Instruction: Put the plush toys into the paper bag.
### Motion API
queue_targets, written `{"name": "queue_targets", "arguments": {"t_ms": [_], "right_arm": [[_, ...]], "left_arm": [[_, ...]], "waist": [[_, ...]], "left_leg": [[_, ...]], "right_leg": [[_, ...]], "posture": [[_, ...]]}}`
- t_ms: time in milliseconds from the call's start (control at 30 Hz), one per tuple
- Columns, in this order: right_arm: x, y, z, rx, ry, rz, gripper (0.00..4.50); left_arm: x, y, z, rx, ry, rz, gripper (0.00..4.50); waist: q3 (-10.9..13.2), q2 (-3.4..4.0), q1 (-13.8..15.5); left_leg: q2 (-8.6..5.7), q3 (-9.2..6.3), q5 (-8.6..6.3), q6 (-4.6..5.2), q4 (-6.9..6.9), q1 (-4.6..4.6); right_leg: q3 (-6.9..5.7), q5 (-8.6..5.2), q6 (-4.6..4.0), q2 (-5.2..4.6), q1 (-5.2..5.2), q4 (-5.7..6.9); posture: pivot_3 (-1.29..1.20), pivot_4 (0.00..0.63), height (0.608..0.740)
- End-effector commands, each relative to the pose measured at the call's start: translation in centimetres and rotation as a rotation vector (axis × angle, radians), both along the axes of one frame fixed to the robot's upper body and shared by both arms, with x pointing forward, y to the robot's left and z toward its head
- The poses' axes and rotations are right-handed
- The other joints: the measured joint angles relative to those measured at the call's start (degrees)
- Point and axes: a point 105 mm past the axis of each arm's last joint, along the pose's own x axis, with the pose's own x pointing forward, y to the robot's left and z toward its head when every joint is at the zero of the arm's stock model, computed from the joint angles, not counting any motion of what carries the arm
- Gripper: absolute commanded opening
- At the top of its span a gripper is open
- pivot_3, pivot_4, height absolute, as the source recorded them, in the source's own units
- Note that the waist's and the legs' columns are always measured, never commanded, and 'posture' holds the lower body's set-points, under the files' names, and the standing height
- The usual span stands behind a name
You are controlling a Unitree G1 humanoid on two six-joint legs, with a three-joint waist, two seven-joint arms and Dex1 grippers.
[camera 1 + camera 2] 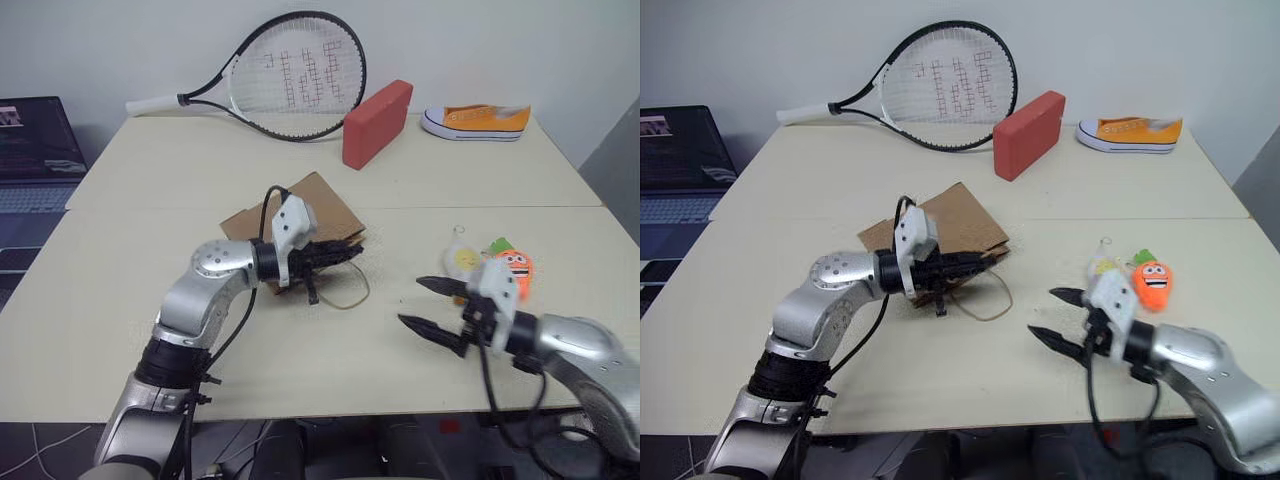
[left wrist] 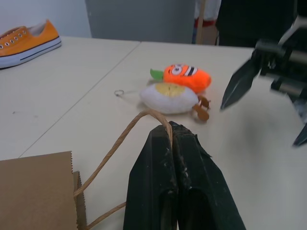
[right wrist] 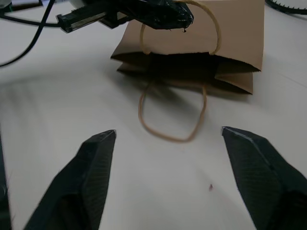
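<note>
The left hand (image 2: 171, 132) is pinching the paper bag (image 3: 192, 43)'s twine handle (image 2: 144, 120) closed, the bag's dark mouth facing the right hand (image 3: 168, 139), whose fingers are standing apart, empty.

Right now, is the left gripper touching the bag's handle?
Touching. In the left wrist view the left gripper is shut on the twine handle, which runs between its fingertips; the right wrist view shows that handle lifted off the bag.

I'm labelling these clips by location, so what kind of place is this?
Probably a lab or office test room: plain pale tables pushed together against a bare wall, a laptop at the side, and unrelated props, a tennis racket and sneaker.
</note>
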Motion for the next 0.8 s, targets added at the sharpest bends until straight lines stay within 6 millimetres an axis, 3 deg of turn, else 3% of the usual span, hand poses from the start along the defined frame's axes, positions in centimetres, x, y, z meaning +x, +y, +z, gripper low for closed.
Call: {"name": "queue_targets", "arguments": {"t_ms": [33,233,333,800], "right_arm": [[1.1,2.1,0.3,0.030,-0.024,0.002,2.13],[3.4,5.3,-1.1,0.091,-0.016,-0.044,0.01],[4.8,5.8,-1.2,0.118,-0.049,-0.113,0.01],[6.0,7.3,-1.3,0.161,-0.076,-0.132,0.01]], "left_arm": [[-0.6,-0.3,2.5,-0.080,0.001,-0.031,0.00],[-1.1,-0.4,4.0,-0.143,0.068,-0.057,0.00],[-1.3,-0.4,4.1,-0.145,0.083,-0.057,0.00],[-2.4,-1.3,3.4,-0.164,0.156,-0.059,0.00]], "waist": [[0.00,0.01,-0.01],[0.00,0.01,-0.01],[0.00,0.02,-0.01],[0.00,0.03,-0.24]], "left_leg": [[0.00,-0.06,0.00,0.00,-0.01,-0.03],[-0.01,-0.63,-0.01,0.00,-0.12,-0.22],[-0.03,-0.80,-0.01,-0.01,-0.13,-0.29],[-0.07,-0.91,0.00,-0.01,-0.12,-0.32]], "right_leg": [[0.01,0.00,0.00,0.05,0.00,0.00],[0.00,0.04,0.04,0.39,0.00,0.07],[-0.01,0.05,0.03,0.47,0.00,0.08],[-0.01,0.05,0.02,0.50,0.02,0.09]], "posture": [[0.00,0.150,0.740],[0.00,0.150,0.740],[0.00,0.150,0.740],[0.00,0.150,0.740]]}}
